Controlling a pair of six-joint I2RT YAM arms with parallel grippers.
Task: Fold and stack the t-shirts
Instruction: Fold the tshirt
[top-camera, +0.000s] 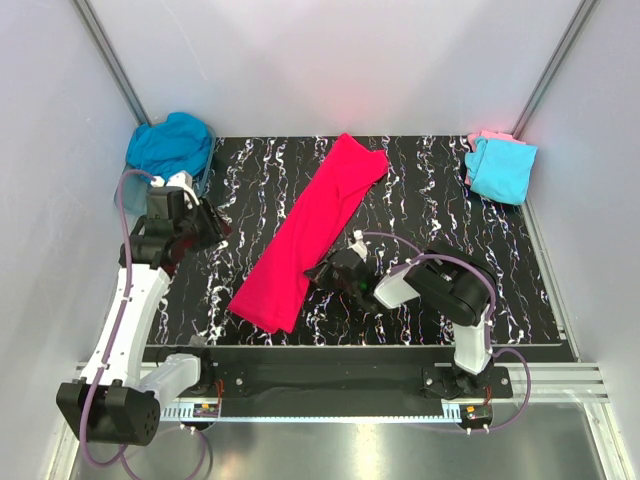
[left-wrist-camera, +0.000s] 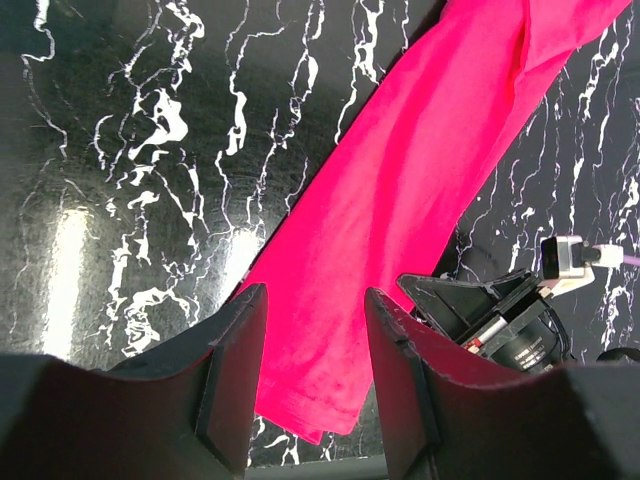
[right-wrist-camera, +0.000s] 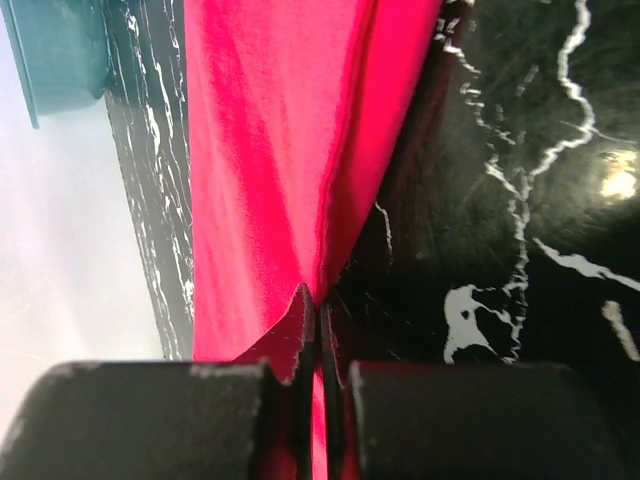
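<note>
**Pink-red shirt pinched at its edge by the right arm, left arm waiting open**

The black white-veined table (top-camera: 450, 210) fills the middle of the top view. The pink-red t-shirt (top-camera: 312, 230) lies across it as one long, narrow band. It runs on a slant from near the front edge, left of centre, up to the far side at centre, where it widens into a squarer end. It lies mostly flat, with a lengthwise crease along it.

The teal-blue t-shirt (top-camera: 172, 145) sits bunched in a heap at the far left corner, well apart from the pink-red one. The light cyan t-shirt (top-camera: 503, 170) lies folded small in the far right corner.

The right gripper (right-wrist-camera: 314, 305) is low at the right-hand long edge of the pink-red shirt, in its nearer half. Its jaws are pressed together with a fold of the red cloth caught between the tips. In the right wrist view the fabric draws up in a ridge towards them.

The left gripper (left-wrist-camera: 315, 300) hangs over bare table to the left of the band. It does not touch the cloth, and its jaws stand parted with nothing between them.

The pale pink t-shirt (top-camera: 488, 137) shows only as a sliver at the far edge of the cyan one, touching it; whether it lies under it or just behind I cannot tell
</note>
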